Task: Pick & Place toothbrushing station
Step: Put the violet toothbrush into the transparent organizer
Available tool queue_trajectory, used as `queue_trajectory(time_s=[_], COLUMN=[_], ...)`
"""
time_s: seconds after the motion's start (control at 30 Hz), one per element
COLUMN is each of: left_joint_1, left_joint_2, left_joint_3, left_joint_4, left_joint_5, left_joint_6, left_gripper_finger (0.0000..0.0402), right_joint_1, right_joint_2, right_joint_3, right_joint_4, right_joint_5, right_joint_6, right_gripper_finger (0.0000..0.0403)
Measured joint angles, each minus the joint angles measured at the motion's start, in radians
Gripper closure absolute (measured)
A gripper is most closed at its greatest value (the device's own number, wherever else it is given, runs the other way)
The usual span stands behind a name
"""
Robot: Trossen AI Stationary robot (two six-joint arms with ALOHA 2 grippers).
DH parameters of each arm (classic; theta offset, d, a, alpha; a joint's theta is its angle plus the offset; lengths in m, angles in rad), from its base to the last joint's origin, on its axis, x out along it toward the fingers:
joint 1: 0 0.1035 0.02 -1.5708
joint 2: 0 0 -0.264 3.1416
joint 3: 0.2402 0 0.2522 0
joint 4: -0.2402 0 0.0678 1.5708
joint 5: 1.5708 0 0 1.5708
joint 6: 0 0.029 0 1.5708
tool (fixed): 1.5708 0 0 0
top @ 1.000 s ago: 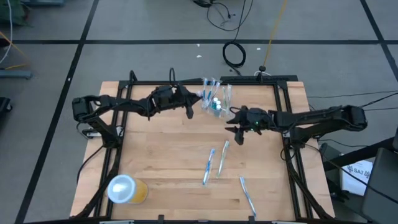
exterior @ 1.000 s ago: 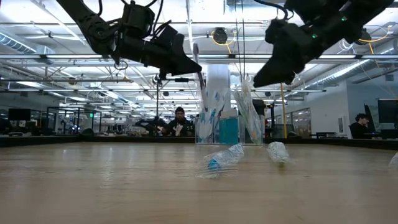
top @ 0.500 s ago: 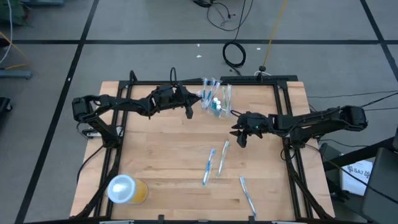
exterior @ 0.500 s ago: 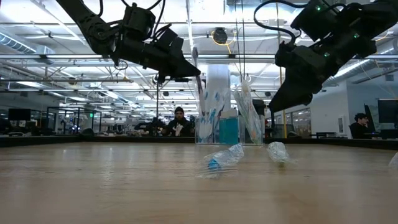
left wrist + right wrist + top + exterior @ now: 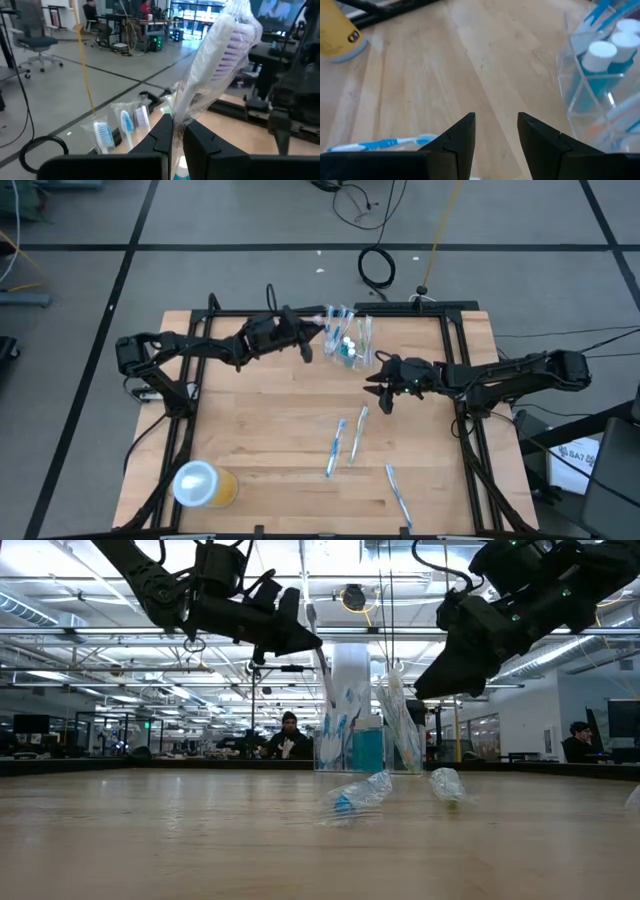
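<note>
The clear cup [image 5: 347, 343] stands near the table's far edge and holds several wrapped toothbrushes and teal tubes with white caps [image 5: 601, 51]. My left gripper [image 5: 306, 346] is just left of the cup, shut on a plastic-wrapped toothbrush [image 5: 220, 55] with purple bristles. My right gripper [image 5: 379, 387] is open and empty, above the table just near and right of the cup. Three wrapped toothbrushes lie flat on the table: two [image 5: 336, 446] [image 5: 358, 431] near the middle and one [image 5: 398, 492] toward the near edge. My left gripper pinches the wrapped toothbrush's handle [image 5: 176, 119] between its two fingers, through the plastic wrap. The fingers come about level from the table's left. The brush is lifted clear and slants up past the fingertips, its bristle head [image 5: 235, 42] uppermost, beside the brushes in the cup [image 5: 125, 122].
An orange-yellow cup with a white lid [image 5: 203, 484] lies at the near left corner. Black frame rails [image 5: 462, 360] run along the table's left, right and far sides. Bare wood [image 5: 260, 410] lies between the cup and the loose brushes.
My left gripper has risen a little and tipped closer to level, carrying the wrapped toothbrush closer to the cup. My right gripper has dipped toward the table and come back up, staying open. The toothbrushes on the table have not moved.
</note>
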Motion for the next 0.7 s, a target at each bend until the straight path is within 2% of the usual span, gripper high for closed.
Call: queue_trajectory(time_s=[0.2, 0.7], left_joint_1=[0.012, 0.013], left_joint_2=[0.000, 0.000], left_joint_3=[0.055, 0.055], left_joint_4=[-0.140, -0.206], left_joint_5=[0.000, -0.001], left_joint_6=[-0.003, -0.005], left_gripper_finger=[0.0376, 0.0376], right_joint_1=[0.000, 0.000], right_joint_2=[0.000, 0.000], right_joint_3=[0.000, 0.000], right_joint_4=[0.023, 0.023], right_joint_5=[0.000, 0.000], right_joint_6=[-0.003, -0.003], right_gripper_finger=[0.0261, 0.0261])
